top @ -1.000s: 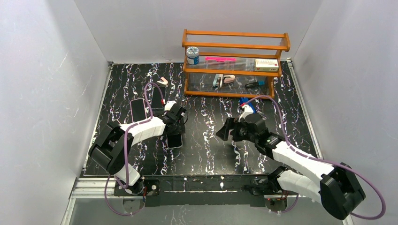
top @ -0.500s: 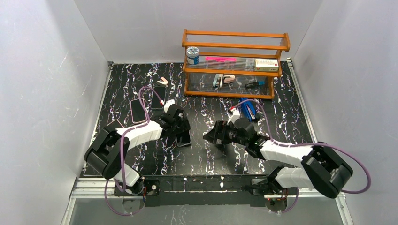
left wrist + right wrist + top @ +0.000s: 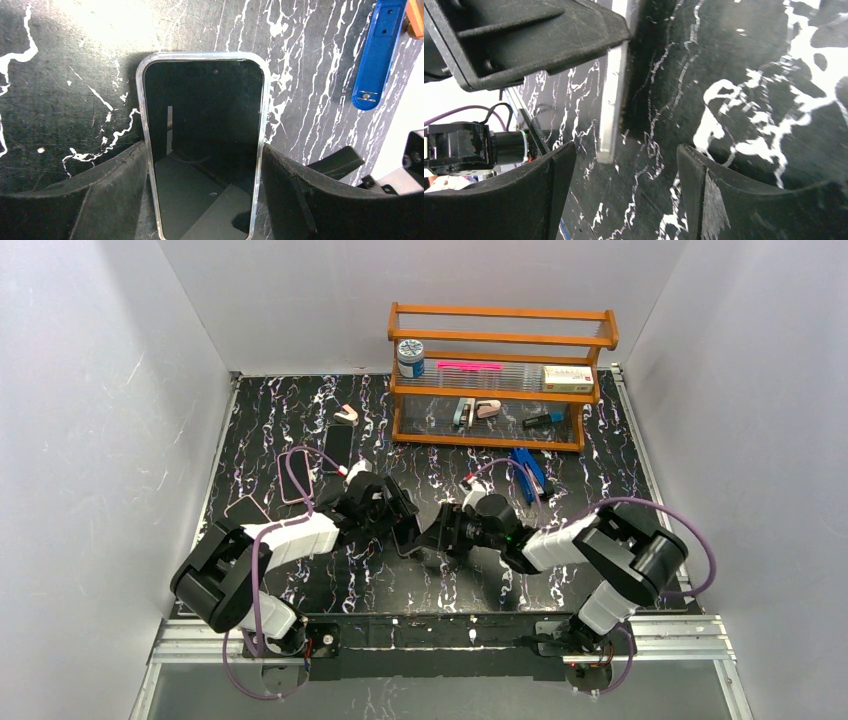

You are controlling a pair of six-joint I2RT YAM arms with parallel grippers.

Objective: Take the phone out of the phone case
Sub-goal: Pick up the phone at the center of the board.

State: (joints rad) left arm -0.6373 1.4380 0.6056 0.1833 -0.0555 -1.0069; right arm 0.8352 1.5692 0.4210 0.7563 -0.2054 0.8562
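One phone (image 3: pixel 202 100) sits in its clear phone case (image 3: pixel 200 55), clamped by the left gripper (image 3: pixel 204 165); right gripper (image 3: pixel 624 152) gapes alongside

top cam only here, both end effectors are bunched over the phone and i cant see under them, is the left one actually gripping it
observer: yes. In the left wrist view the left end effector is shut on the phone, one finger on each long edge.
operator: is it in its case
observer: yes, a clear case rims the dark screen, which faces that camera.
operator: and the right one
observer: the right end effector is open; in its wrist view the case's edge is in line with the gap, neither finger seen touching it.
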